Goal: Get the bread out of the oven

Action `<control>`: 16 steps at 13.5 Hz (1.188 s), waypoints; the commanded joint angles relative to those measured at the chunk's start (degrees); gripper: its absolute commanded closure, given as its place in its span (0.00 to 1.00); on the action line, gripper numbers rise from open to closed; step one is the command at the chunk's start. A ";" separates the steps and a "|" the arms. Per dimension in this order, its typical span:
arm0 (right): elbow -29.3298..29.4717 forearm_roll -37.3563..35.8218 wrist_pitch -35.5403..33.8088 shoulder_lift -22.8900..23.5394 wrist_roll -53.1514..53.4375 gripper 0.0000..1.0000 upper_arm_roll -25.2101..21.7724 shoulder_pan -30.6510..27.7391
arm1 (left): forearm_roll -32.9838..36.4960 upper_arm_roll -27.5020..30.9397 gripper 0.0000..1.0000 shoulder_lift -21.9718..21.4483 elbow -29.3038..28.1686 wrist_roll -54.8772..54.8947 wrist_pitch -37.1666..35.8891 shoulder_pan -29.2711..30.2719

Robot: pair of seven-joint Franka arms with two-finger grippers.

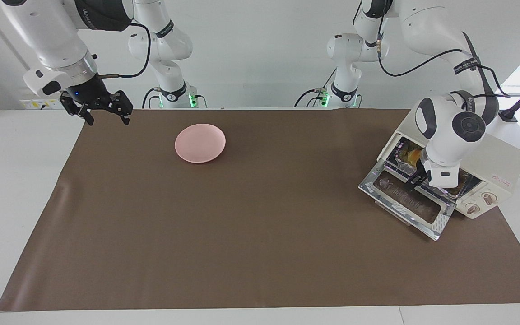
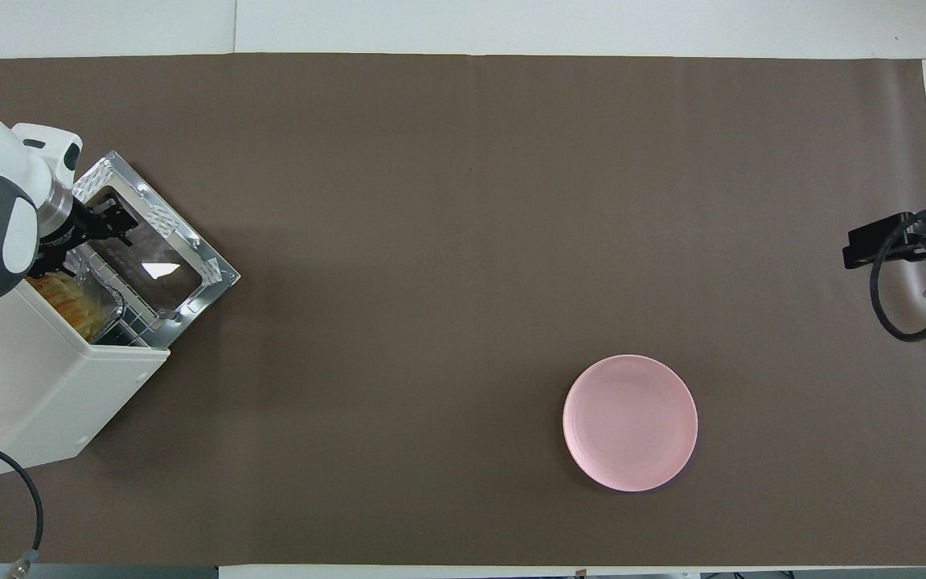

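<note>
The cream-white oven (image 1: pixel 501 158) (image 2: pixel 45 386) stands at the left arm's end of the table, its glass door (image 1: pixel 406 203) (image 2: pixel 159 241) dropped flat open. Inside, the golden bread (image 1: pixel 412 155) (image 2: pixel 61 296) lies in a silver foil tray (image 2: pixel 107 304) on the rack, partly hidden by the left arm's wrist. My left gripper (image 1: pixel 415 180) (image 2: pixel 105 229) is down at the oven mouth, over the door's hinge edge and at the front rim of the tray. My right gripper (image 1: pixel 106 113) (image 2: pixel 873 245) hangs open and holds nothing, over the mat's edge at the right arm's end, where that arm waits.
A round pink plate (image 1: pixel 200 143) (image 2: pixel 630 422) sits on the brown mat (image 1: pixel 260 234) toward the right arm's end, near the robots. The oven's two knobs (image 1: pixel 481 203) face away from the robots. A black cable (image 2: pixel 25 498) runs from the oven's back.
</note>
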 commanded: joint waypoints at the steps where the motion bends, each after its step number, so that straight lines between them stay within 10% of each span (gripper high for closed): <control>1: -0.22 -0.49 -0.54 -0.29 -1.38 0.00 0.84 -1.07 | 2.66 -0.09 0.98 -2.88 -3.80 -0.59 1.08 0.52; 8: -0.22 -0.49 -0.54 -0.29 -1.38 0.00 0.76 -1.07 | 5.57 -0.70 1.00 -0.60 2.24 1.78 0.99 -0.62; 16: -0.22 -0.49 -0.54 -0.29 -1.38 0.00 0.84 -1.07 | -8.64 -0.88 1.00 3.45 13.87 1.79 -2.62 -21.07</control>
